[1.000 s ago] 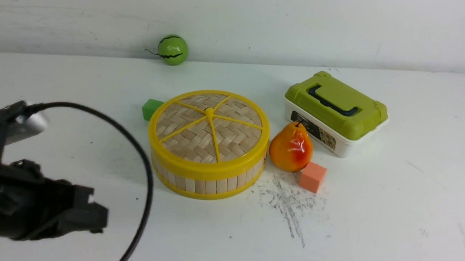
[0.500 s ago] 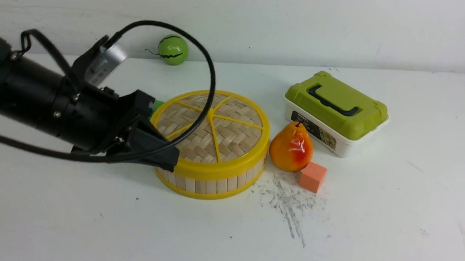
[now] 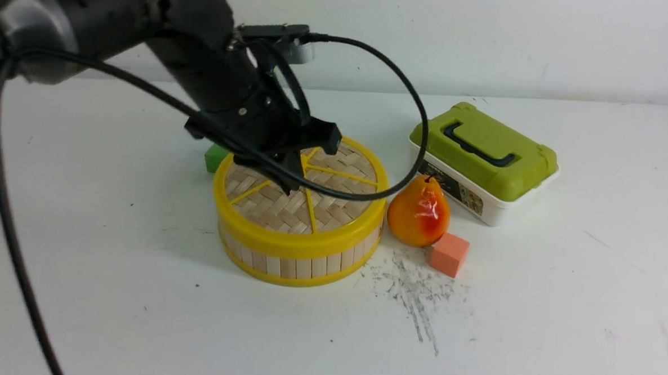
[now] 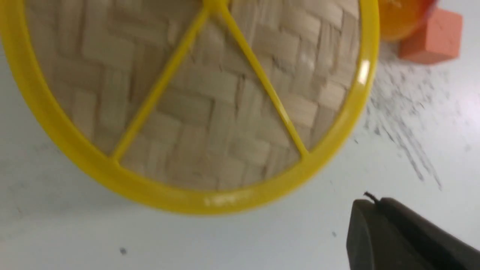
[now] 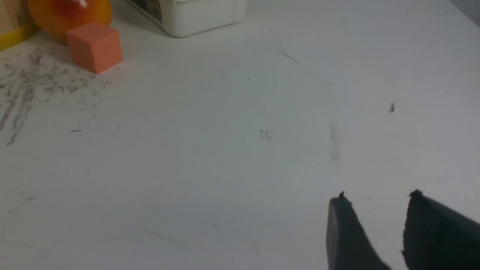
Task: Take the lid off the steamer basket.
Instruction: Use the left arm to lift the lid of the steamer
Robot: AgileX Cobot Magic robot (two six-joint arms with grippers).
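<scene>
L grip [image 3: 290, 190] shut, nothing in it, above lid [image 3: 333, 210]; lid on basket [image 3: 288, 266], left of pear [image 3: 418, 211]; R grip [image 5: 378, 195] open a bit, empty, over table [image 5: 210, 150]; box [image 3: 485, 154] far right w/ handle

1 pear [image 3: 418, 214] touches 1 orange block [image 3: 449, 255]

Lid [image 3: 333, 207] on steamer basket [image 3: 303, 267], pear [image 3: 417, 213] just right
</scene>
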